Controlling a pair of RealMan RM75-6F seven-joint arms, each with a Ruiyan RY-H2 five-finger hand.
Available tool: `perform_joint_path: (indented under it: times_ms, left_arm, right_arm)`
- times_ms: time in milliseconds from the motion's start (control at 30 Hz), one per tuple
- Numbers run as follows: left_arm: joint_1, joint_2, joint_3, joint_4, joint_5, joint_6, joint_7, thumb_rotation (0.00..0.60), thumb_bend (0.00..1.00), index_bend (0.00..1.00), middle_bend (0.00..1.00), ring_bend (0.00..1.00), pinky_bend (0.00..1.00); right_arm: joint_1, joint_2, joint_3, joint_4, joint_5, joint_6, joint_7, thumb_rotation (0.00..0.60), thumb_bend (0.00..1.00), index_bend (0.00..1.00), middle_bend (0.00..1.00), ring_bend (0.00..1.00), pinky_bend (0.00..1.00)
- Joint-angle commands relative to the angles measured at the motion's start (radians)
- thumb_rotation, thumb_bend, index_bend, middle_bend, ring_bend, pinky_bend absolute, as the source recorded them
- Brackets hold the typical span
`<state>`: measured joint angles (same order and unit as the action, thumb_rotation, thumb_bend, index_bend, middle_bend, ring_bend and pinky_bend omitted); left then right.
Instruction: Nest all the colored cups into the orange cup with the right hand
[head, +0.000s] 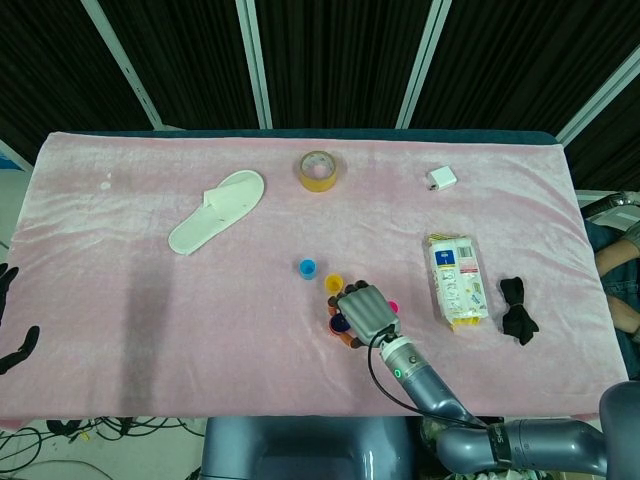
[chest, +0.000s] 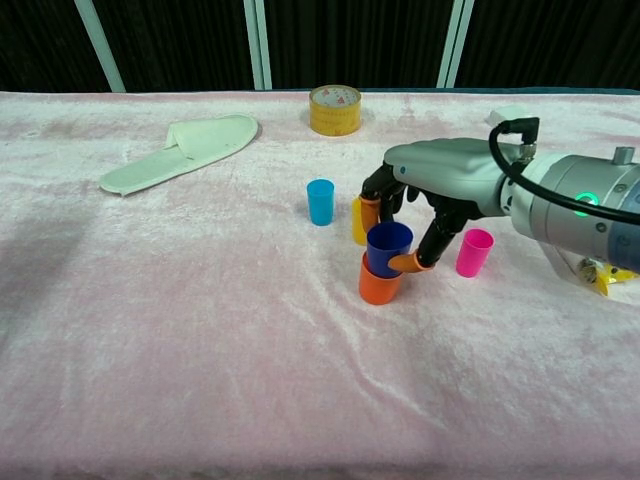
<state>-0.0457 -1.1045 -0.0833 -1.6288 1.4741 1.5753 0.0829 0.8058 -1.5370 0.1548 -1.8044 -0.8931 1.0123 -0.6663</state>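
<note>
The orange cup (chest: 379, 288) (head: 348, 340) stands upright at the table's front middle, and a dark blue cup (chest: 388, 248) (head: 340, 323) sits in its mouth. My right hand (chest: 432, 186) (head: 366, 308) arches over the pair. Its thumb and a finger (chest: 404, 263) pinch the blue cup's sides. A yellow cup (chest: 357, 221) (head: 334, 284) stands just behind, partly hidden by the fingers. Apart from the hand stand a light blue cup (chest: 320, 201) (head: 307, 267) to the left and a pink cup (chest: 474, 252) (head: 393, 306) to the right. My left hand (head: 12, 320) shows at the left edge of the head view, off the table, fingers spread and empty.
A white slipper (chest: 180, 150) lies at the back left and a yellow tape roll (chest: 335, 109) at the back middle. A snack packet (head: 455, 280), a white box (head: 441, 178) and a black bow (head: 517, 308) lie on the right side.
</note>
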Motion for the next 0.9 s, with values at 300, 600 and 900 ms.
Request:
perform_joint_path:
  times_ms: [300, 600, 900]
  left_arm:
    - [0.001, 0.001, -0.002, -0.004, -0.006, -0.001, 0.002, 0.600, 0.34, 0.05, 0.05, 0.00, 0.00]
    - [0.002, 0.000, -0.002, -0.004, -0.005, 0.002, 0.003, 0.600, 0.34, 0.05, 0.05, 0.00, 0.00]
    - [0.002, 0.001, -0.005, -0.005, -0.012, 0.001, 0.000, 0.600, 0.34, 0.05, 0.05, 0.00, 0.00]
  right_arm:
    - [0.027, 0.027, 0.001, -0.037, 0.039, 0.018, -0.029, 0.600, 0.13, 0.09, 0.11, 0.20, 0.23]
    - [0.045, 0.033, 0.064, 0.002, 0.016, 0.053, 0.020, 0.600, 0.18, 0.13, 0.18, 0.21, 0.23]
    - [0.112, -0.024, 0.088, 0.118, 0.107, -0.011, 0.013, 0.600, 0.19, 0.19, 0.25, 0.21, 0.23]
